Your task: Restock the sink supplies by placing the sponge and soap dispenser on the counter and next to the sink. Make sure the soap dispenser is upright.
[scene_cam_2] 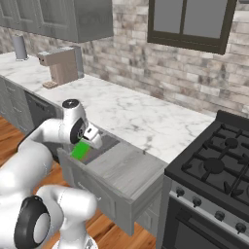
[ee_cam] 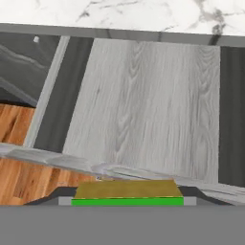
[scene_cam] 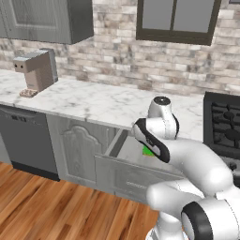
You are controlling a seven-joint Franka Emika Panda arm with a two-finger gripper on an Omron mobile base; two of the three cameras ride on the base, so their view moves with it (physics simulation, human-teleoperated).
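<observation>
- The white arm bends forward and down from the base; its hand hangs over an open drawer [scene_cam_2: 124,170] below the counter [scene_cam_2: 141,116]; the hand points down into the drawer
- The gripper [scene_cam_2: 86,144] sits high above the drawer's wooden floor, near the drawer's left end in the right base view
- The sponge [scene_cam_2: 80,150] is bright green with a yellow-brown top; it sits right at the gripper; in the hand view the sponge [ee_cam: 128,194] fills the space between the two dark finger tips at the bottom
- The jaws stand partly open, about as wide as the sponge; they seem to have hold of it, one tip at each end; the sponge looks lifted well clear of the drawer floor
- In the left base view a bit of green sponge [scene_cam: 149,151] peeks out beside the arm, above the drawer [scene_cam: 123,161]
- The counter is white marble with grey lines; a brown coffee machine [scene_cam: 35,71] stands on it far to the left; a black stove [scene_cam_2: 214,170] is to the right of the drawer
</observation>
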